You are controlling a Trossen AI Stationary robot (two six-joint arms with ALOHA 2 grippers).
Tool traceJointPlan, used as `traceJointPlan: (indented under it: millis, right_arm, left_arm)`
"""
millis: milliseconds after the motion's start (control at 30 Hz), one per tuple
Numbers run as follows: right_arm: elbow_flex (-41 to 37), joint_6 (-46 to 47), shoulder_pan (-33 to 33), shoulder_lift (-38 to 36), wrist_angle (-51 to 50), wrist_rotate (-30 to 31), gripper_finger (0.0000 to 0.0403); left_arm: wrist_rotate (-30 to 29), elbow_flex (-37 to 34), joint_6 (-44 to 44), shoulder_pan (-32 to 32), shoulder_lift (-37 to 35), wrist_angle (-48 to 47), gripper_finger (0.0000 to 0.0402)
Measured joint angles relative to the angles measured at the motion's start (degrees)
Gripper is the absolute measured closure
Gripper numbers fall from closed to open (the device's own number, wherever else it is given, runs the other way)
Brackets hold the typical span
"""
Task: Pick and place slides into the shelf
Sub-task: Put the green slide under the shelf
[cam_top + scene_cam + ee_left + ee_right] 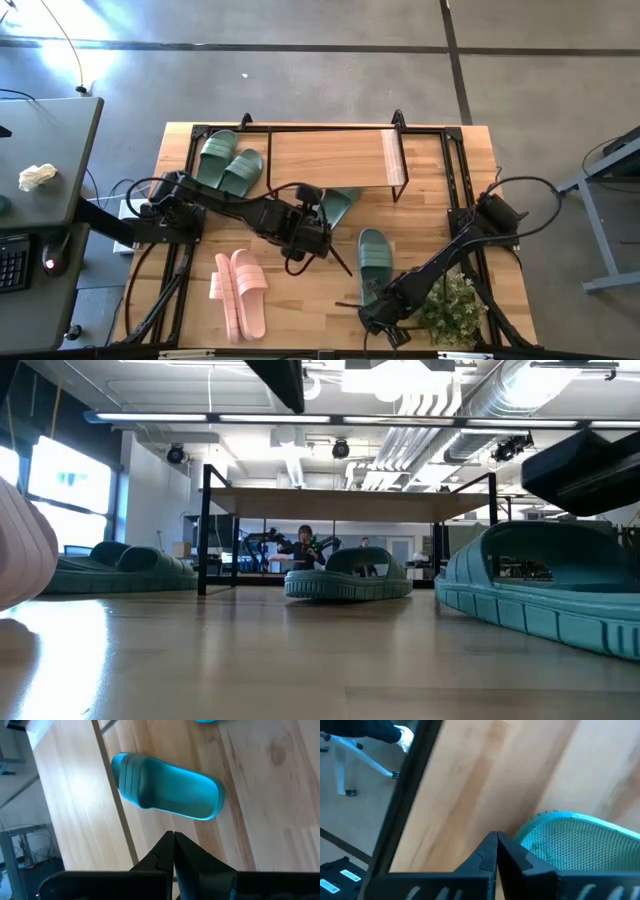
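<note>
Slides: six rubber open-toe sandals with broad straps. One sage-green pair [230, 165] lies at the far left of the light wooden tabletop [440, 215], beside the low shelf with plank top and thin black frame [330, 158]. One single green slide [340, 205] lies just in front of the shelf; another green slide [374, 262] lies nearer the front; the pale pink pair [240, 292] lies at front left.

Left gripper [312, 238]: above mid-table beside the first single, fingers clenched together, holding nothing.

Right gripper [375, 315]: low by the heel of the second single, jaws likewise shut and empty.

Handling note: neither slide is gripped yet. Judged best practice: part the fingers first, then pinch across the broad strap, lift level, and slide it under the shelf plank.
</note>
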Motion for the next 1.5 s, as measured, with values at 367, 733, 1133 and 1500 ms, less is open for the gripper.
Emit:
traceJointPlan:
  millis: [367,733,1133,1500]
  right_arm:
    - [0.07,2.19,-4.08,-0.03,-4.42,2.14,0.0403]
    - [0.13,4.32,-6.83,-0.11,-8.83,1.48,0.0403]
    - [-0.13,15.77,-3.76,0.07,-16.95,2.78,0.0403]
    - [-0.11,17.43,-4.99,0.07,-16.61,6.20,0.0403]
  left_arm:
    - [-0.34,-0.02,2.34,-0.02,-0.12,-0.60,0.0401]
    - [-0.46,-0.02,2.87,-0.01,-0.46,-1.15,0.0401]
    - [-0.79,-0.02,2.90,0.00,-0.46,0.36,0.0401]
    - [0.10,-0.02,1.99,0.00,-0.44,1.58,0.0401]
